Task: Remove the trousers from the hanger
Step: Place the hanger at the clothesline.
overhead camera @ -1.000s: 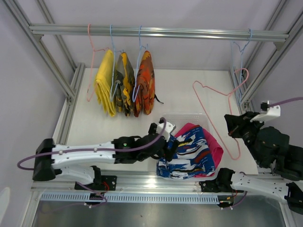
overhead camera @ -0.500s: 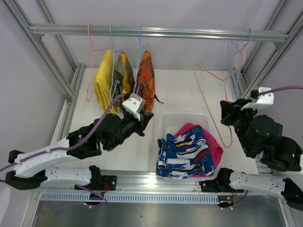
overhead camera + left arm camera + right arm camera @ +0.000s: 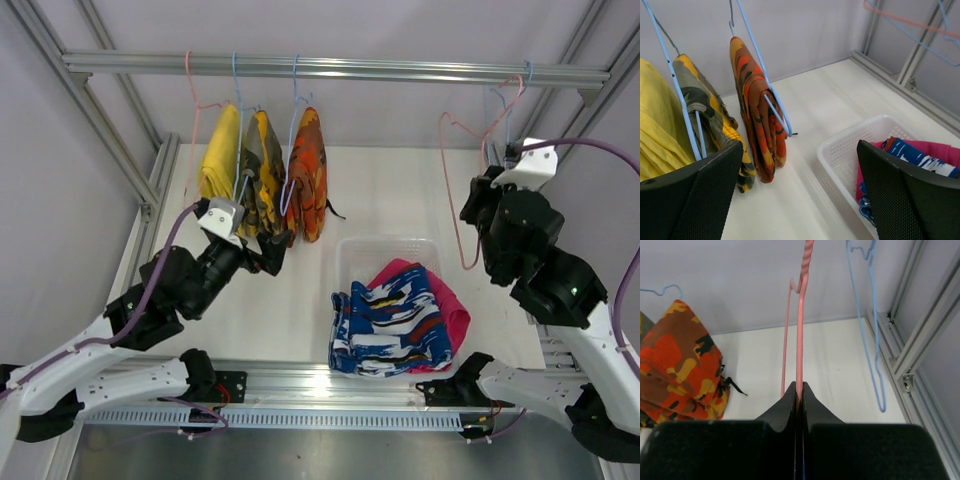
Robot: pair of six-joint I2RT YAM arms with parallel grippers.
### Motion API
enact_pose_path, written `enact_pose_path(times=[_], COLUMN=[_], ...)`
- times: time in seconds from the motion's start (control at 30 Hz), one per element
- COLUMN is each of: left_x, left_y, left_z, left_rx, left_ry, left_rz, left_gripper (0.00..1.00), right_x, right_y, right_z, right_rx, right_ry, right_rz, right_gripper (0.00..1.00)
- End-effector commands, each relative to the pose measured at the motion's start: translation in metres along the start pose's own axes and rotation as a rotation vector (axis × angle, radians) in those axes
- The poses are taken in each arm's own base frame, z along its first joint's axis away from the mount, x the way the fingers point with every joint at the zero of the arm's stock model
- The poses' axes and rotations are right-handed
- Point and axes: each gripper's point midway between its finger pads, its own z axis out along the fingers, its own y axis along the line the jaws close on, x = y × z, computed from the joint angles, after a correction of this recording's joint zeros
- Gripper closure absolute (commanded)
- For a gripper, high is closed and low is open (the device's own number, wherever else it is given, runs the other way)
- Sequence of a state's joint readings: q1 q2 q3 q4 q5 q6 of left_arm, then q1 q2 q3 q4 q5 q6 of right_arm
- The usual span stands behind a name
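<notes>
Three trousers hang from hangers on the rail (image 3: 340, 68): plain yellow (image 3: 218, 160), olive camouflage (image 3: 262, 175) and orange camouflage (image 3: 308, 175). Blue patterned trousers (image 3: 390, 330) and pink trousers (image 3: 452, 312) lie in the white basket (image 3: 385, 248). My left gripper (image 3: 272, 252) is open and holds nothing, just below the olive pair. From its wrist, the orange pair (image 3: 757, 125) hangs ahead between the wide fingers (image 3: 695, 200). My right gripper (image 3: 482, 190) is shut on an empty pink hanger (image 3: 801, 340), whose hook reaches up to the rail at the right.
A pink hanger (image 3: 190, 130) with the yellow trousers hangs at the rail's left end. An empty blue hanger hangs at the right, close beside my right gripper (image 3: 872, 330). Aluminium frame posts (image 3: 140, 190) flank both sides of the white table.
My left arm has swung from the basket back and left to the hanging trousers. My right arm has lifted the pink hanger up towards the rail.
</notes>
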State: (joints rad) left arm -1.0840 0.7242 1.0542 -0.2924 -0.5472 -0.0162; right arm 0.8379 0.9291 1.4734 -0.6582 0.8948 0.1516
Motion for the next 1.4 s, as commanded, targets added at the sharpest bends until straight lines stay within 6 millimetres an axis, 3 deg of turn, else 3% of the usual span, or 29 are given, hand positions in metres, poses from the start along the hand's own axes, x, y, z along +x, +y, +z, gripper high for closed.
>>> enact_pose_path(times=[0.0,0.07,0.13,0.23,0.5,0.73,1.03,1.37], left_x=[0.001,0.005,0.005,0.005,0.003,0.003,0.007,0.004], left_y=[0.011,0.014,0.014,0.016,0.02,0.021,0.023,0.025], left_z=[0.006,0.007,0.007,0.005,0.002,0.002,0.004,0.002], left_rx=[-0.05,-0.058,-0.05,-0.05,-0.059,-0.066,-0.082,-0.085], left_ry=[-0.029,-0.023,-0.026,-0.039,-0.062,-0.063,-0.056,-0.068], left_rz=[0.025,0.016,0.012,0.022,0.02,0.023,0.039,0.039], left_gripper=[0.0,0.01,0.01,0.01,0.0,0.01,0.0,0.01], right_x=[-0.022,-0.02,-0.016,-0.013,-0.025,-0.029,-0.038,-0.027], right_y=[-0.01,-0.002,-0.012,-0.01,0.0,-0.003,0.002,-0.007], right_z=[0.016,0.026,0.043,0.057,0.051,0.056,0.083,0.12], right_rx=[-0.008,-0.076,-0.05,-0.077,-0.152,-0.132,-0.11,-0.088], right_ry=[-0.015,0.018,0.043,0.074,0.053,0.046,0.054,0.106], right_rz=[0.035,0.05,0.048,0.029,0.03,-0.008,-0.028,-0.007], right_gripper=[1.0,1.0,1.0,1.0,1.0,1.0,1.0,1.0])
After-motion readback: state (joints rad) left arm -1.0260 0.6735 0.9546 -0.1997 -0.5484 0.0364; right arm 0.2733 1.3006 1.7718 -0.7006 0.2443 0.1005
